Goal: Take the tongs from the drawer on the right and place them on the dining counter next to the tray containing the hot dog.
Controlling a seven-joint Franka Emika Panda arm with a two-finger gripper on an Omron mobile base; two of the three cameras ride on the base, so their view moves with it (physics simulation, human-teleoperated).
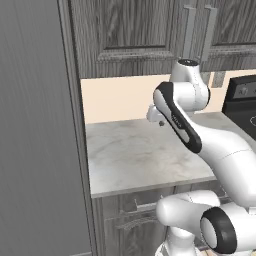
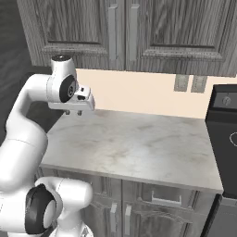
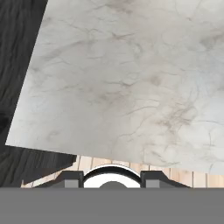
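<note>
The gripper (image 2: 74,112) hung in the air high above the front left part of a marble worktop (image 2: 134,148). It pointed down at the stone. Its two small dark finger tips (image 3: 72,179) stood apart. Nothing was between them, so the gripper was let go and held nothing.

The worktop lay right under the gripper and spread out far to its right. It was pale grey with thin dark lines in it.

The drawer (image 2: 162,196) was low down, under the front edge of the worktop, below the gripper and well off to its right. It was dark grey wood with a silvery bar handle (image 2: 163,200). It was pushed all the way in, so what lay inside could not be seen.

High above the gripper were dark grey cabinet doors (image 2: 139,32) with long grey handles. Behind the gripper was a cream wall (image 2: 139,95). Two small grey wall plates (image 2: 190,83) sat on that wall, far to the gripper's right. A black stove (image 2: 224,134) stood at the far right end of the worktop. A tall dark grey panel (image 1: 35,125) stood to the gripper's left.
</note>
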